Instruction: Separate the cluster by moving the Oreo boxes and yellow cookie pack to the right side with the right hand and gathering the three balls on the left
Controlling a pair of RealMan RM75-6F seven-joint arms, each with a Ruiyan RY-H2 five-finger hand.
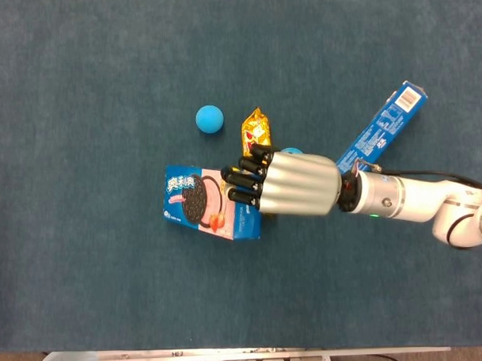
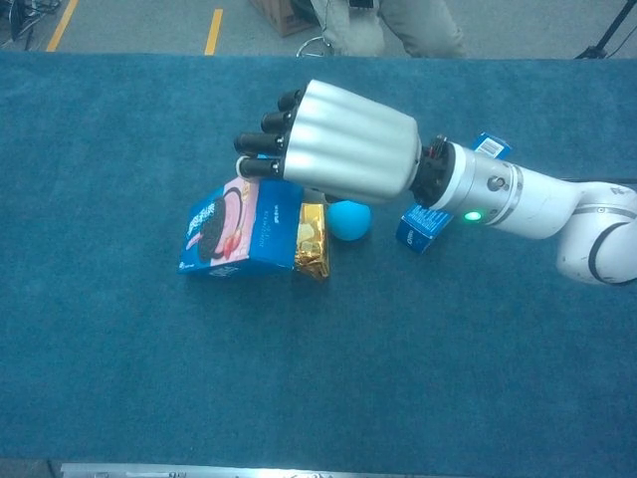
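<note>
Blue felt covers the worktop (image 1: 79, 67). Right hand (image 1: 293, 194) hovers over the cluster, its dark fingers (image 1: 245, 184) curled together and holding a blue Oreo box off the table. Just below the fingertips hangs the blue Oreo box (image 1: 206, 215), printed with a black biscuit and white Chinese characters. Behind the fingers lies the yellow cookie pack (image 1: 256, 131); a small blue ball (image 1: 209, 118) sits beyond. Another Oreo box (image 1: 386, 128), barcode upward, lies by the wrist.
</note>
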